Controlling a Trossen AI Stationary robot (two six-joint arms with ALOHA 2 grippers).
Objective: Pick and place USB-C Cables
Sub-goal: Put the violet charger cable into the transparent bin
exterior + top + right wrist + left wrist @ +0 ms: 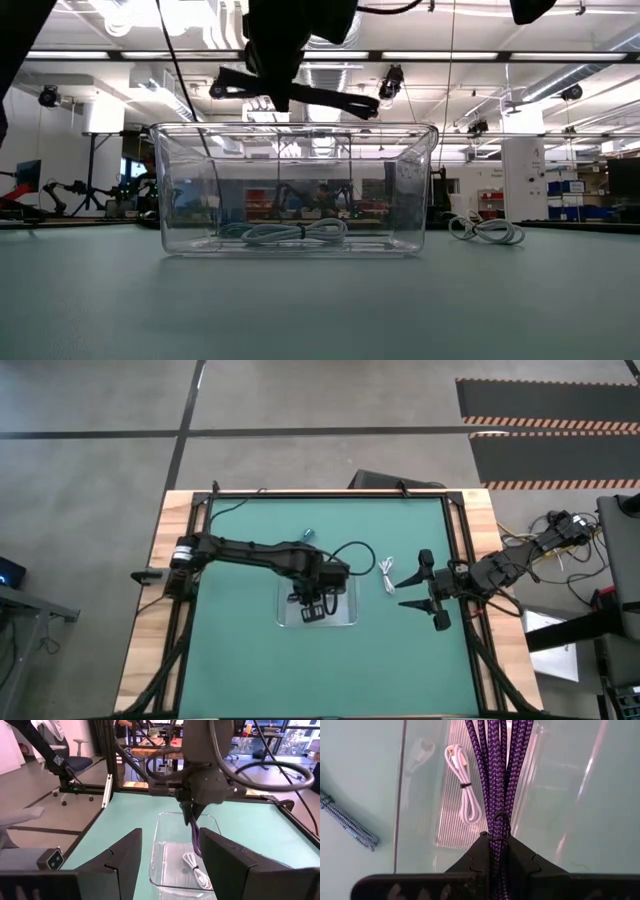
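My left gripper point(499, 855) hangs above the clear tray point(345, 618), shut on a dark purple braided cable bundle point(497, 770). The right wrist view shows that bundle point(196, 837) held over the tray. One white cable bundle point(465, 795) lies flat on the tray floor. A second white bundle point(388, 575) lies on the mat right of the tray. A teal braided bundle point(308, 533) lies on the mat beyond the tray's far side. My right gripper point(402, 593) is open, right of the loose white bundle, touching nothing. My left gripper pinches the purple bundle between its two fingers, right at the dark tie band point(499, 827) that wraps the strands. The fingers come from above, pointing down. The bundle is lifted clear and sticks out roughly level to both sides of them, over the tray.
The green mat point(240, 660) has free room on the near side and left of the tray. A black frame point(455, 540) runs around the mat's edges. In the low view the tray's clear walls point(425, 190) stand tall.
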